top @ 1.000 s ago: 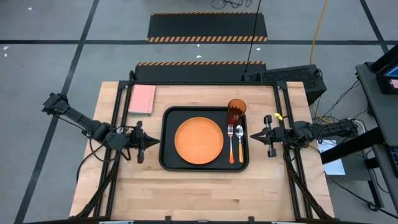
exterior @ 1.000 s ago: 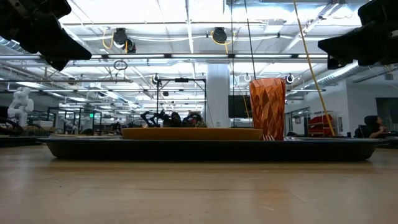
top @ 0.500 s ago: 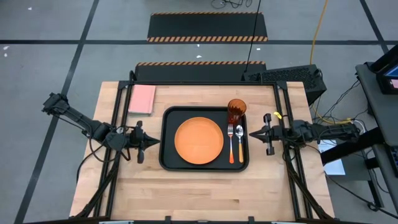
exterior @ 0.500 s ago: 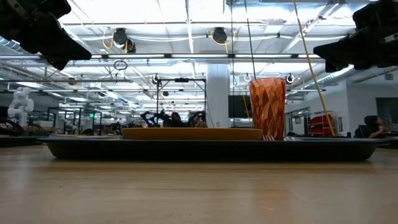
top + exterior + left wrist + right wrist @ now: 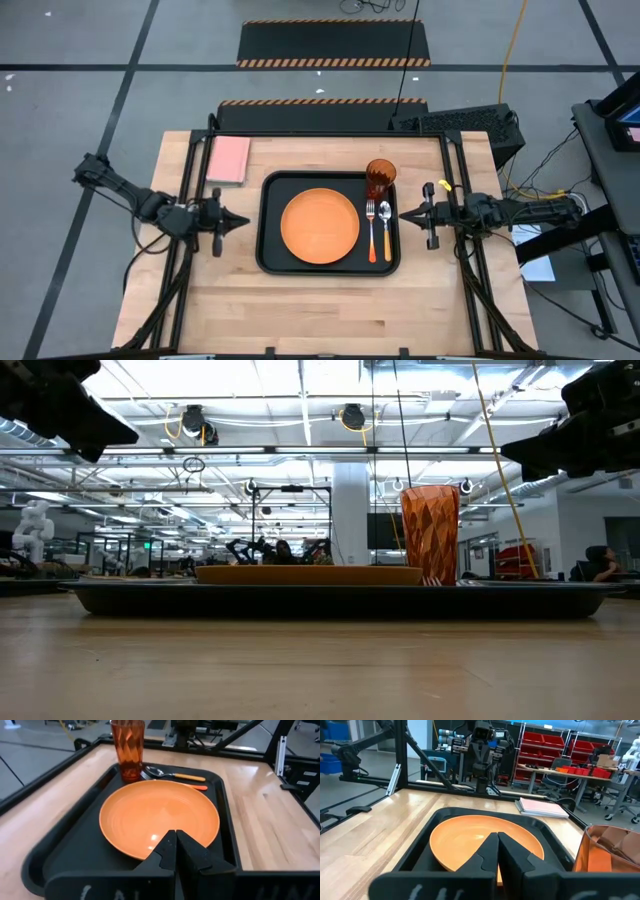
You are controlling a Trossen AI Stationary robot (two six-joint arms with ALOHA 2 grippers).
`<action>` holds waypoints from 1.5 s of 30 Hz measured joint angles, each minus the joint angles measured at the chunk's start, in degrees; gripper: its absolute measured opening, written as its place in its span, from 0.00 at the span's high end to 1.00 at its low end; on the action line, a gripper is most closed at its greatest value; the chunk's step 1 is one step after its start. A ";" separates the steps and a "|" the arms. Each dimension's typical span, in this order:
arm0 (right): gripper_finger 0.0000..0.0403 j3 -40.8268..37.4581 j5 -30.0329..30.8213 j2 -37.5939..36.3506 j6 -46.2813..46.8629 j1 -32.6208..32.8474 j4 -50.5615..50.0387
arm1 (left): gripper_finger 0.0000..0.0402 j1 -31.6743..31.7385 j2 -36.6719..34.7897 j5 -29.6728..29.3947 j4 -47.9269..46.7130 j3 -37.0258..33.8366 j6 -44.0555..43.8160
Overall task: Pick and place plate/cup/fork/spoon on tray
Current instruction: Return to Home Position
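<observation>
A black tray (image 5: 270, 255) lies mid-table. On it rest the orange plate (image 5: 319, 226), the dark-orange cup (image 5: 380, 178) standing upright at its far right corner, and the fork (image 5: 372, 232) and spoon (image 5: 386, 228) side by side along its right side. My left gripper (image 5: 243, 220) hovers shut over the table just left of the tray, pointing at it. Right of the tray my right gripper (image 5: 403, 213) hovers shut, pointing at it. Neither holds anything.
A pink rectangular pad (image 5: 229, 160) lies at the table's far left corner. Bare wood lies in front of the tray (image 5: 300, 660) and along the near edge. Black frame rails (image 5: 187, 200) run along the table's left and right sides.
My left gripper has drawn back a little toward the table's left edge, away from the tray. My right gripper has sunk slightly. Everything on the tray has stayed put.
</observation>
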 joint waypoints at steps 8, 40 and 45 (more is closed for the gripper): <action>1.00 0.00 0.01 0.02 0.00 0.00 0.01 | 0.99 0.00 -6.01 0.71 0.73 -3.81 5.05; 1.00 0.00 0.03 0.00 0.00 0.00 0.14 | 0.99 9.19 -24.67 9.09 11.08 -15.85 21.58; 1.00 0.00 0.05 0.00 0.00 0.00 0.14 | 0.99 11.39 -25.25 11.43 10.97 -15.85 23.12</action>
